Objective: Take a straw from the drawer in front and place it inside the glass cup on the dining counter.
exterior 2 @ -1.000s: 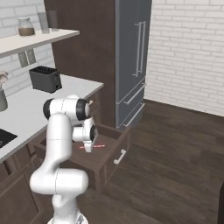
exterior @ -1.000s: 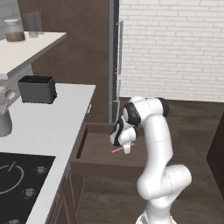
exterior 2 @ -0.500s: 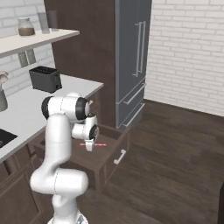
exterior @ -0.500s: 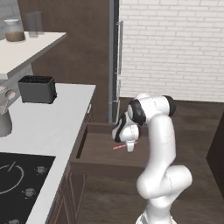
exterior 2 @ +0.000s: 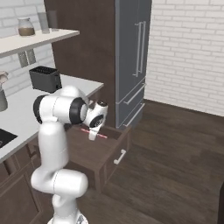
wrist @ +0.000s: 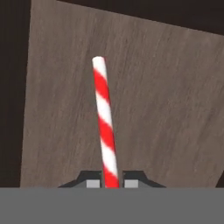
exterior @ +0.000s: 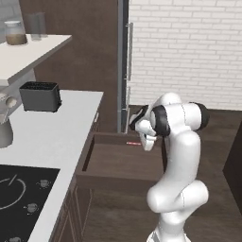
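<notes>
Two base cameras sit behind the arm, left and right, both looking forward and down onto the open drawer (exterior: 120, 163) from some way off. The hand camera looks close down along the straw (wrist: 105, 124) at the drawer's floor.

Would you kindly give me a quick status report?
End effector shut on straw. Straw above open drawer. Nothing in the way.

matt dark wood drawer (wrist: 175, 100); smooth red-white striped straw (wrist: 106, 127).
</notes>
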